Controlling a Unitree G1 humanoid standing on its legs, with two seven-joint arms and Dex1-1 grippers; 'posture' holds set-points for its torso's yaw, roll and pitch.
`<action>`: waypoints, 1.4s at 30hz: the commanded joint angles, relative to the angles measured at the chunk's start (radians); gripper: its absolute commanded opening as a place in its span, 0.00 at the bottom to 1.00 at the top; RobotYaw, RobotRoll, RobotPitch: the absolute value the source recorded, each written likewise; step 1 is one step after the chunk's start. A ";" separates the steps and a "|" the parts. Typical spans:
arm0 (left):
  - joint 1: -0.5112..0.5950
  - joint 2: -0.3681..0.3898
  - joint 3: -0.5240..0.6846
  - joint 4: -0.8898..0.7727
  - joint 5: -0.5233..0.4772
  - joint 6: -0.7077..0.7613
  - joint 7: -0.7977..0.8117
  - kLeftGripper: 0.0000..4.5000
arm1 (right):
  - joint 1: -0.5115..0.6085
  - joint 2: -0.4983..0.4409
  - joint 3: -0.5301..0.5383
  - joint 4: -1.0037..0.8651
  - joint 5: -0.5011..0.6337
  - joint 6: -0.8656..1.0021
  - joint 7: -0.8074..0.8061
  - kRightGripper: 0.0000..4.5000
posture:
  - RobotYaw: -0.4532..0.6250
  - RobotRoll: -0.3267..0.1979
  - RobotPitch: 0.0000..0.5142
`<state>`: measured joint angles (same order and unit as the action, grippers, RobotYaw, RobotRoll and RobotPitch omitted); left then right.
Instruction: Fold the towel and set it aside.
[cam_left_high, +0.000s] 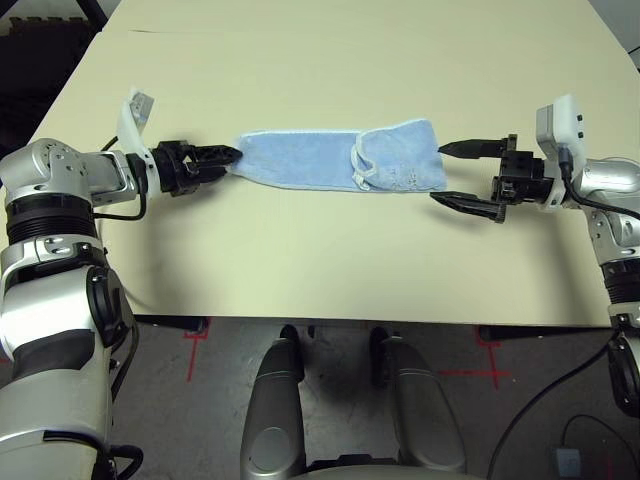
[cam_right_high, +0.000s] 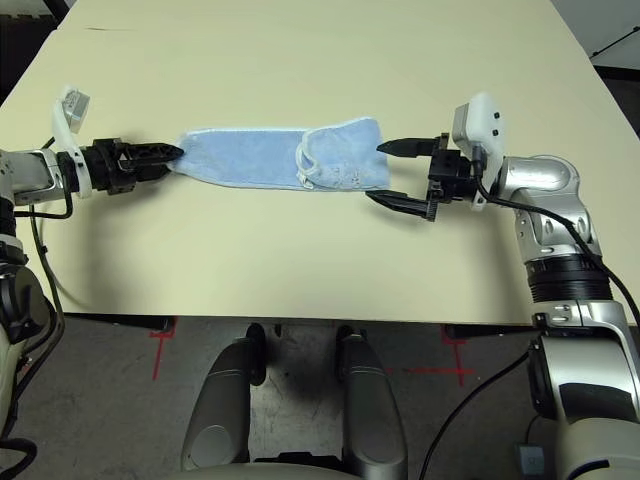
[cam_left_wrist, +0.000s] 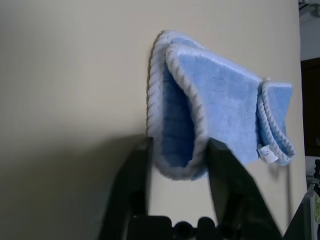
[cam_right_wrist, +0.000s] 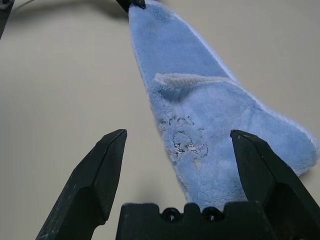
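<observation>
So, nearest to us in the head views, the front strip of the table (cam_left_high: 330, 280) is bare cream surface, running across the lower-middle of the frame. Just above that, mid-frame, we have the towel (cam_left_high: 320, 160): light blue, folded into a long narrow band lying left-to-right on the table, with one end doubled back over itself toward the right so a white-edged flap and a small white loop tag (cam_left_wrist: 266, 154) sit on top. At center-left of the frame our left gripper (cam_left_high: 226, 158) is closing on the towel's left end; in the left wrist view both black fingers (cam_left_wrist: 227, 180) bracket the folded edge, with cloth loosely between them. At center-right our right gripper (cam_left_high: 462, 176) has its jaws spread wide, one finger tip level with the towel's upper right corner, the other lower, just off its lower right corner; we can't see either finger touching cloth. In the right wrist view the towel's right end lies between the two open fingers (cam_right_wrist: 105, 165), and faint embroidery (cam_right_wrist: 186, 140) shows near that end. Beyond the towel, the upper half of the frame is more tabletop out to the far edge.
</observation>
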<state>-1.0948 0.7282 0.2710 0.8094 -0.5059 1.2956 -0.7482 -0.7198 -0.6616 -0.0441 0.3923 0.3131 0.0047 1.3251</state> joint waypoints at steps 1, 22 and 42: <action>-0.005 0.007 -0.008 0.020 0.007 0.020 -0.004 0.11 | 0.012 -0.015 0.008 -0.010 -0.008 -0.002 0.002 1.00 | 0.38 0.62 0.59; -0.032 0.175 -0.168 0.133 0.141 -0.133 -0.162 0.00 | -0.005 -0.002 0.007 0.024 -0.019 -0.020 -0.001 1.00 | 0.41 0.62 0.58; -0.144 0.191 -0.326 0.002 0.176 -0.138 -0.497 0.00 | -0.032 0.004 0.000 0.119 -0.033 -0.051 -0.022 1.00 | 0.43 0.62 0.55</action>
<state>-1.2268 0.9186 -0.0423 0.8408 -0.3153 1.1347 -1.2188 -0.7512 -0.6517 -0.0442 0.4895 0.2886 -0.0303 1.3035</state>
